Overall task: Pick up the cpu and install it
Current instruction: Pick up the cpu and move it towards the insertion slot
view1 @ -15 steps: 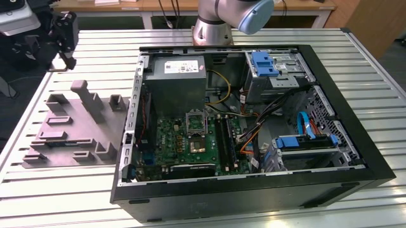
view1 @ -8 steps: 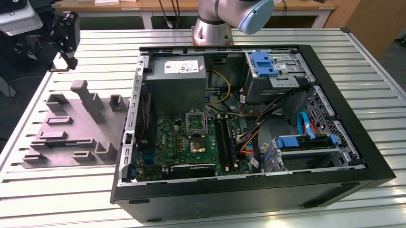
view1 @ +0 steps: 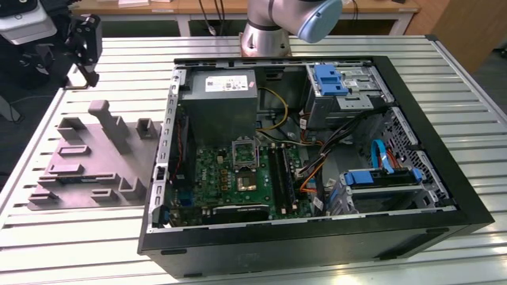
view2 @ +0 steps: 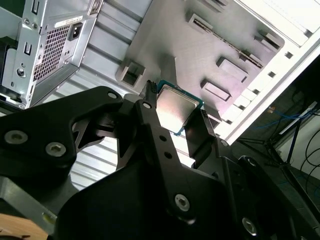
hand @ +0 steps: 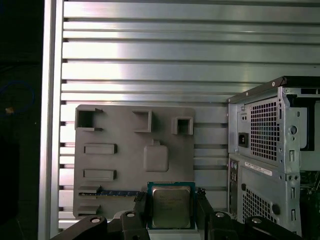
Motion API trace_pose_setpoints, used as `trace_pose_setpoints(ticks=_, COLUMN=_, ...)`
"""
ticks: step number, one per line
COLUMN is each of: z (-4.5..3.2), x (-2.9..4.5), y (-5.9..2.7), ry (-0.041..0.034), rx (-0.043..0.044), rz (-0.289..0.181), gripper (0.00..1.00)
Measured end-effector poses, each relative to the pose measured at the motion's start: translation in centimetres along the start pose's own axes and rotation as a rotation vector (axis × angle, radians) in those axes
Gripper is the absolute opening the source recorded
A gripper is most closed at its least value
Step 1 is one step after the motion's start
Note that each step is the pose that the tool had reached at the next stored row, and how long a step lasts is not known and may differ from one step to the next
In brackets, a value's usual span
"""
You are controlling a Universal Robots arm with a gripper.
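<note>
The cpu (hand: 171, 205), a small square chip with a pale silver top and thin dark rim, is clamped between the two black fingers of my gripper (hand: 171, 209). In the second wrist view the cpu (view2: 176, 106) is tilted in the gripper (view2: 175, 117), held off the grey plastic block (view2: 210, 50) that lies behind it. In the exterior view the black end of the arm (view1: 84, 44) hangs over the table's far corner on the exterior view's left, beyond the block (view1: 87, 160). The motherboard socket (view1: 244, 178) lies inside the open computer case (view1: 412, 178).
The grey block (hand: 125, 150) has upright posts and shallow pockets, and a dark memory stick (hand: 117, 192) lies in one slot. The power supply box (view1: 219, 104), blue drive cages (view1: 330, 80) and loose cables (view1: 333, 154) crowd the case. Its perforated back panel (hand: 265, 150) stands beside the block.
</note>
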State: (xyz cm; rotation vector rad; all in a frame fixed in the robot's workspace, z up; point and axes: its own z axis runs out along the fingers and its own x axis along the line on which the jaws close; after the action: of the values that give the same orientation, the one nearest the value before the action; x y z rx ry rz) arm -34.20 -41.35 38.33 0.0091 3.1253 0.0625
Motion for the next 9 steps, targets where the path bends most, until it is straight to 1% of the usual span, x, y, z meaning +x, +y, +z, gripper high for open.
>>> trace_pose_setpoints(ticks=9, z=0.01, x=-0.34, y=0.00, ry=-0.0001, rx=-0.0001, rz=0.000, gripper=0.47)
